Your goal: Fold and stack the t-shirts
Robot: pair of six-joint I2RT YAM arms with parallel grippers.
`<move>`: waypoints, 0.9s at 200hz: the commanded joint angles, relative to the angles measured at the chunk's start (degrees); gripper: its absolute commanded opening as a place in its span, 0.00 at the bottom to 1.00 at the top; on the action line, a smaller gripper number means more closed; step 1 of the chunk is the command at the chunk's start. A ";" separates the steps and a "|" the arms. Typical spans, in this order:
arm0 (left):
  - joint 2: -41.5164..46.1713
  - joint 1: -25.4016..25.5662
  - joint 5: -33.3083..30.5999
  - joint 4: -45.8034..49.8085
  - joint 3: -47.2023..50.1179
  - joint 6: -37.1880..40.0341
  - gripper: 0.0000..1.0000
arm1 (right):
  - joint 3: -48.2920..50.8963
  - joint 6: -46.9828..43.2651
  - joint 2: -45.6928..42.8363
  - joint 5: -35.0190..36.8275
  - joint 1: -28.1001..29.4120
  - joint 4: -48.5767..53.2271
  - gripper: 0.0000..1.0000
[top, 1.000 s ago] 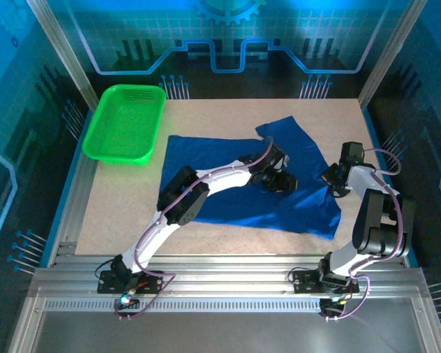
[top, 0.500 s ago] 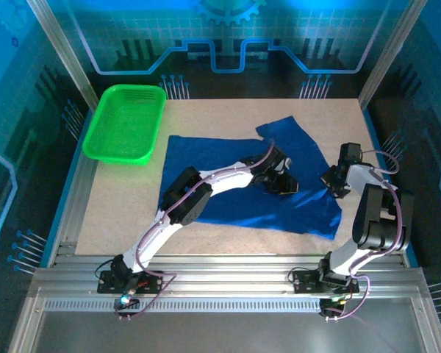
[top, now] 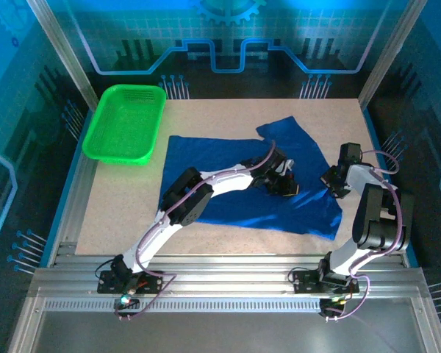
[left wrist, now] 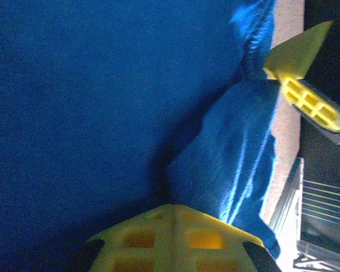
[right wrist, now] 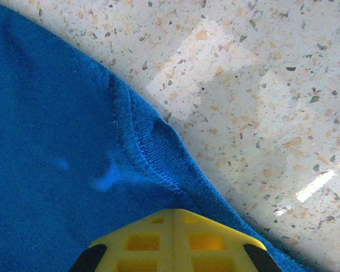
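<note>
From above, a speckled beige tabletop (top: 206, 239) lies inside blue-lit wall panels (top: 220, 44), with aluminium rails (top: 228, 276) along the near edge. The royal-blue cloth t-shirt (top: 206, 151) is spread over the middle and right of the tabletop, one flap reaching toward the far side. Bare surface is open to its near left and far right. A green plastic mesh basket (top: 119, 157) sits at the far left, just beside the shirt's corner. The left gripper (top: 283, 182) is down on the shirt's middle, and the right gripper (top: 332, 180) is at its right edge. The left wrist view shows the yellow fingers (left wrist: 173, 241) closed tight on a raised ridge of the cloth. The right wrist view shows the right gripper pinched shut over the stitched hem, with bare tabletop to the far right.
</note>
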State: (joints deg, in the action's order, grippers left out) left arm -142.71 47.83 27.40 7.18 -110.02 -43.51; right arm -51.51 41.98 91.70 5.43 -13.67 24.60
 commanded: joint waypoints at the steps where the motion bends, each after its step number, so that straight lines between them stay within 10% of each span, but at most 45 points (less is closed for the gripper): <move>1: 5.84 -0.84 -5.34 0.10 3.22 3.39 0.01 | -0.44 0.13 0.40 0.96 -0.34 0.86 0.01; 74: 8.79 -1.63 -9.90 -1.50 6.71 4.15 0.02 | -0.26 0.05 0.97 1.18 -0.30 0.45 0.00; 113: 4.04 -0.61 -1.92 -3.00 2.26 1.20 0.44 | -0.57 -0.05 1.43 1.15 -0.31 0.45 0.01; 180: -2.50 0.68 1.76 2.88 -6.48 0.91 0.47 | -0.33 -0.16 1.66 1.16 -0.13 0.36 0.01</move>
State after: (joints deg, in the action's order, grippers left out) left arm -142.54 48.05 26.02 6.04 -113.40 -42.11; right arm -51.51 41.95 92.64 5.65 -13.65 24.56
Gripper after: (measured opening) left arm 0.477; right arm 0.048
